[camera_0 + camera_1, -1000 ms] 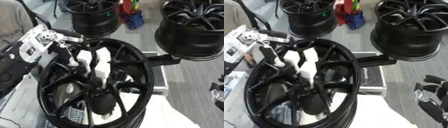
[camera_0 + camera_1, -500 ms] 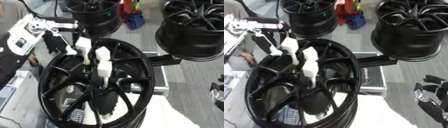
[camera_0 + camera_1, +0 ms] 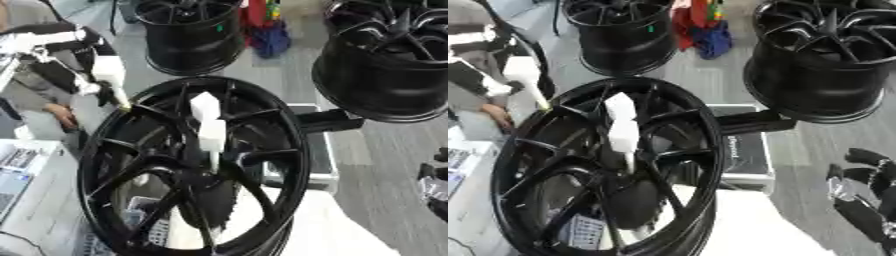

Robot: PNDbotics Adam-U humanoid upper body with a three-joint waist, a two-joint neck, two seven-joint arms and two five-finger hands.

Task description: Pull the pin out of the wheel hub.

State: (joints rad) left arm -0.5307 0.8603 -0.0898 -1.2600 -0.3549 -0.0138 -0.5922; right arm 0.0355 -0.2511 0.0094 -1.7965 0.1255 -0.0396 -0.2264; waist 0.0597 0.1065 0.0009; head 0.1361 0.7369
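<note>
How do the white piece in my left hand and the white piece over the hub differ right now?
The white piece in the left hand is outside the wheel, up and left of its rim; the white piece over the hub stands inside it. The first is held in the left hand; the second stands free of both hands. Both are white and blocky.

My left hand was raised at the upper left, blurred, so I couldn't read its fingers. My right hand rested at the lower right, fingers relaxed and spread.
</note>
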